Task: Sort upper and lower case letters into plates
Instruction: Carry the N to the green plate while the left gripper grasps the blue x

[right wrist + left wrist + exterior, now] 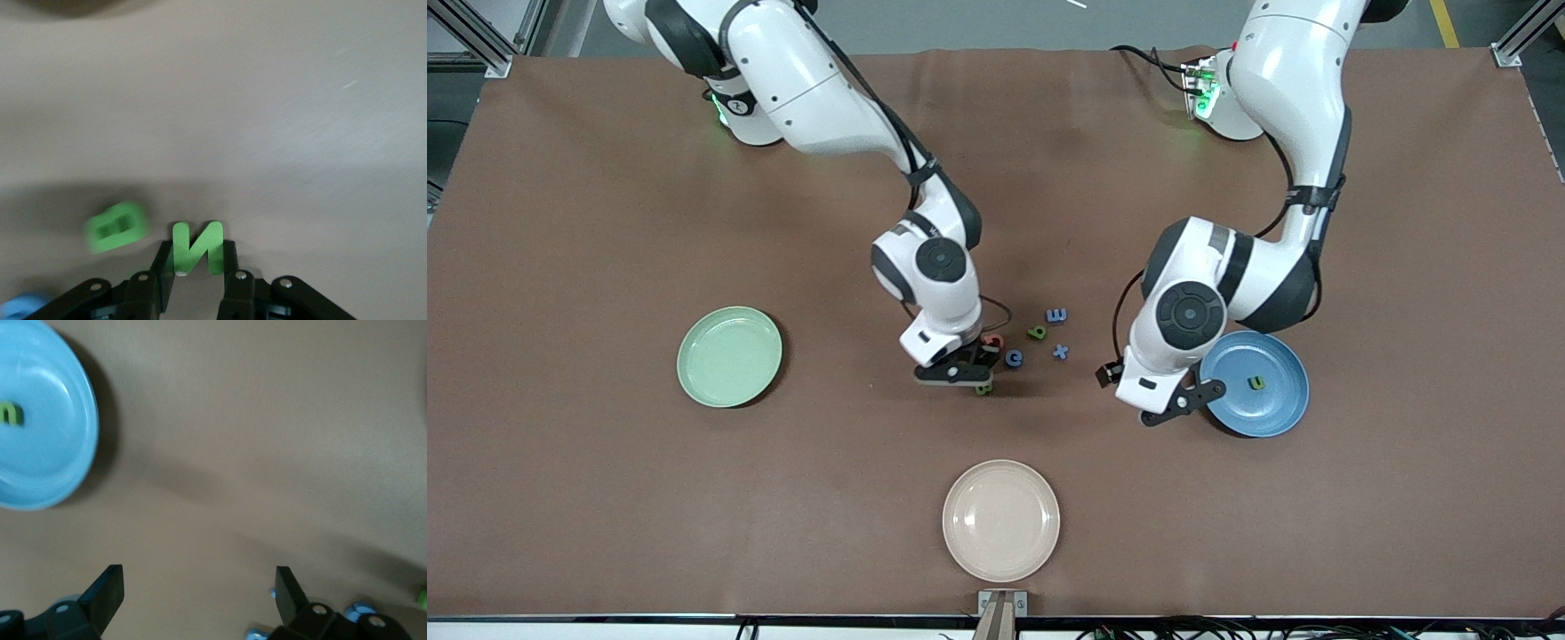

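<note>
While you are looking from the front, the right gripper (967, 368) is hiding only a little of the letter cluster (1037, 333) between the mint plate (729, 356) and blue plate (1263, 413); the left gripper (1190, 397) is hovering by the blue plate. Left wrist: fingers (107, 590) are gaping, empty. Right wrist: fingers (162, 263) are pinching a green N (197, 246), its base hidden

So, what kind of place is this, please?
Probably a robotics lab bench, not a home: two white robot arms are mounted on a table under brown cloth, aluminium frame posts stand at its corners, and cables run along its edge.
</note>
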Controlling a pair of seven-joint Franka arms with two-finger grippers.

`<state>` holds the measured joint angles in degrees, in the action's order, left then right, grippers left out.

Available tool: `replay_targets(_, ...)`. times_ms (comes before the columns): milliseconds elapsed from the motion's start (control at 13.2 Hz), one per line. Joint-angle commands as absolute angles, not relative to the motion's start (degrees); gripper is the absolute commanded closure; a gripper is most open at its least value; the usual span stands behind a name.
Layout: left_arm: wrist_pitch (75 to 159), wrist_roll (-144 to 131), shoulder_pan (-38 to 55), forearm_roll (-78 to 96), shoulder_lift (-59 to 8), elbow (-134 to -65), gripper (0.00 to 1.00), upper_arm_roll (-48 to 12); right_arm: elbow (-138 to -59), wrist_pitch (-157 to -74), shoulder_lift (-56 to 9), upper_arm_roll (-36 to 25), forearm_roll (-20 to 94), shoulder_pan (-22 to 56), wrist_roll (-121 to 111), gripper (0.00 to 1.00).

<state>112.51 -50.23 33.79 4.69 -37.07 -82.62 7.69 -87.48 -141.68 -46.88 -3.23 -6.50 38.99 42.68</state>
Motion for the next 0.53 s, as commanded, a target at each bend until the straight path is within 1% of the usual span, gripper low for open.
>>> replay_targets(0,113.11,-54.31,34.8,5.89,-38.14,-82.09,0.0,8.09,-97.79,-138.26,-36.24,-2.2,-6.77,33.07,33.35,1.0)
replay_targets(226,114.96,-57.99,36.47,5.89,-39.19,-82.18,0.0,8.09,-110.0,-138.69,-26.22,-2.11,-6.42,27.17,23.32,1.0)
replay_targets(453,118.03,-65.01,38.75,7.81,-41.47,-82.35,0.0,8.09,-121.52,-138.95,-18.13,-2.11,-6.33,21.11,15.58,1.0)
